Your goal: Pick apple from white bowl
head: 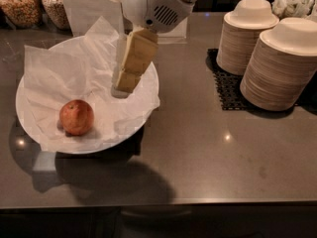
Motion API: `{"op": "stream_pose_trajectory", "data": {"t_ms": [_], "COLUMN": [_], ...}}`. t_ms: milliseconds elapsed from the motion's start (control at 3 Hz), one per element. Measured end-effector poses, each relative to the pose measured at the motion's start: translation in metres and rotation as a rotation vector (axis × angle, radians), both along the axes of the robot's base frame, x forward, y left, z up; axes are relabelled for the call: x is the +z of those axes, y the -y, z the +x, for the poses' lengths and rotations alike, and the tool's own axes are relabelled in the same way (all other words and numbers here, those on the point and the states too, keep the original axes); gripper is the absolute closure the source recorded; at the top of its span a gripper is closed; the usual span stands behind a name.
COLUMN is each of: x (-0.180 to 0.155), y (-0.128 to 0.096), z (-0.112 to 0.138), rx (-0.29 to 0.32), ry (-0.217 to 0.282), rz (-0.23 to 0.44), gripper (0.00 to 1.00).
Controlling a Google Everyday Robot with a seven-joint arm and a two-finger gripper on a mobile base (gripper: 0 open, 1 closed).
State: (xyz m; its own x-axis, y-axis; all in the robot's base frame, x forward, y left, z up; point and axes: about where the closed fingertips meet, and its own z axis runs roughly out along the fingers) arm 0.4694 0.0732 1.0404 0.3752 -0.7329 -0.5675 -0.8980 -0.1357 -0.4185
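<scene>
The end effector (124, 86), hanging over the right half of the white bowl (21, 105), looks like matt cream plastic below a smooth white plastic wrist housing (153, 6). Crinkled, matt white paper (64, 73) lines the bowl, and the apple (77, 117) has smooth, faintly shiny skin. The table (208, 152) is polished and grey, glinting with small light spots.

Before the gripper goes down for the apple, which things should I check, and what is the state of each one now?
1. The apple lies in the white bowl, with nothing on top of it: ok.
2. The gripper is over the white bowl: ok.
3. The gripper is directly above the apple: not ok. It hangs beside it, toward the stacks of paper bowls.
4. The crinkled paper sheet will not catch beside the apple: cannot tell.
5. The stacks of paper bowls stand apart from the white bowl, out of the way: ok.
</scene>
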Motion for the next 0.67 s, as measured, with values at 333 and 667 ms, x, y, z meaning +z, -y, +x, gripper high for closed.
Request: {"op": "stream_pose_trajectory", "data": {"t_ms": [333, 667], "x": [-0.0166, -0.0075], "y": [-0.0246, -0.032], "z": [-0.0039, 0.0032], "rx": [0.081, 0.1], "ry": [0.066, 0.145], "rz": [0.034, 0.049], "gripper": [0.0, 0.0]}}
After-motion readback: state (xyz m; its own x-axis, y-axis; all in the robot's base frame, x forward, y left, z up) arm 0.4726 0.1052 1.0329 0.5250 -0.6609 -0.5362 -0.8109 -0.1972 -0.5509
